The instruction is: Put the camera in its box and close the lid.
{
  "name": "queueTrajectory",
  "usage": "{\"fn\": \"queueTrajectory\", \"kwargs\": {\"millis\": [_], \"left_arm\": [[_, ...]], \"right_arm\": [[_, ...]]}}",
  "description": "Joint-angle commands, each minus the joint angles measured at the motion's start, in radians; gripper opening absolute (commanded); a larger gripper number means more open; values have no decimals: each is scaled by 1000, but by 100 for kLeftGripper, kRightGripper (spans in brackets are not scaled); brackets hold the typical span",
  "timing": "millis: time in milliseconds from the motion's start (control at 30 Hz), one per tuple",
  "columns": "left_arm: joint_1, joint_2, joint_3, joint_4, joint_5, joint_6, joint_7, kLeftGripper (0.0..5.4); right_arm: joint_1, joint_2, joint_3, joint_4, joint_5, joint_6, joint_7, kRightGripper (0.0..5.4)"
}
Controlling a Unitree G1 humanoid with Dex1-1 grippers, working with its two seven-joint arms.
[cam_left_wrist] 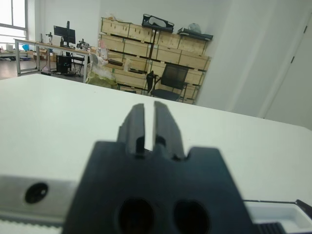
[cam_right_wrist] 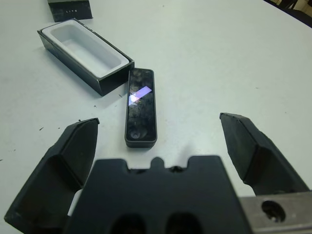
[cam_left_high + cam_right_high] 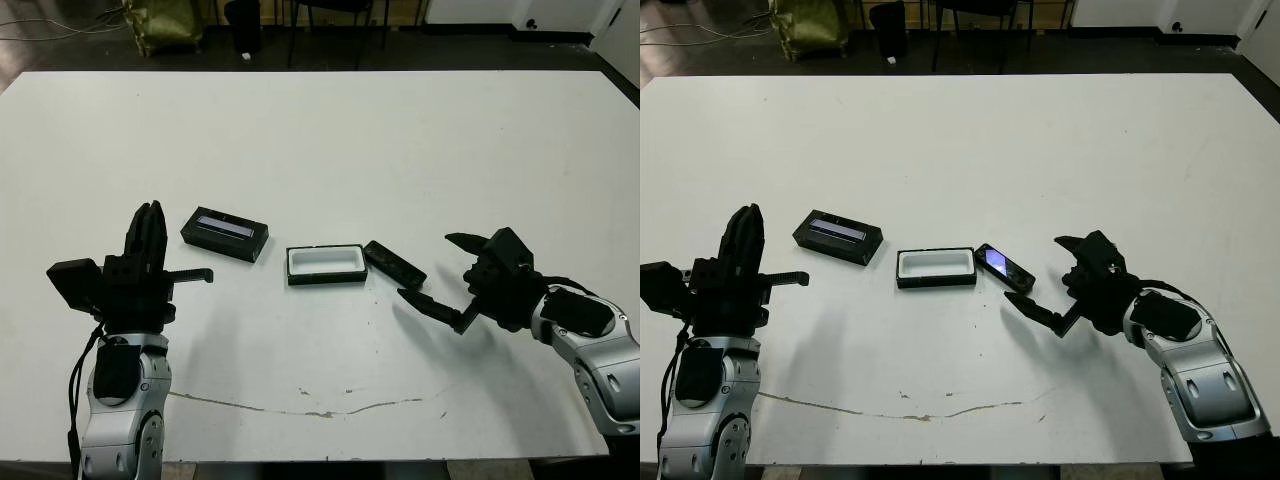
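The camera (image 3: 1003, 266), a slim black bar with a glossy face reflecting bluish light, lies flat on the table just right of the box (image 3: 935, 267), a shallow black tray with white lining. In the right wrist view the camera (image 2: 141, 107) lies ahead between my spread fingers, beside the box (image 2: 83, 46). The lid (image 3: 838, 236), black with a pale strip, rests left of the box. My right gripper (image 3: 1046, 276) hovers open just right of the camera, apart from it. My left gripper (image 3: 744, 236) points away over the table at the left, shut and empty.
The white table (image 3: 330, 140) stretches wide behind the objects. A crack line (image 3: 320, 408) runs along its near part. Beyond the far edge stand a chair and bags on a dark floor (image 3: 180, 25).
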Motion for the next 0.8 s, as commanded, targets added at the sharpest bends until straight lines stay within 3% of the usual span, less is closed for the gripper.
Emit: {"fn": "queueTrajectory", "kwargs": {"millis": [33,467,800], "left_arm": [[15,7,3,4,2,13,1,0],[17,6,4,1,-3,20,2,0],[20,7,0,0,8,17,3,0]], "right_arm": [[14,6,12,6,8,39,0,537],[3,17,35,27,18,76,7,537],[18,37,43,72,6,32,4,537]]}}
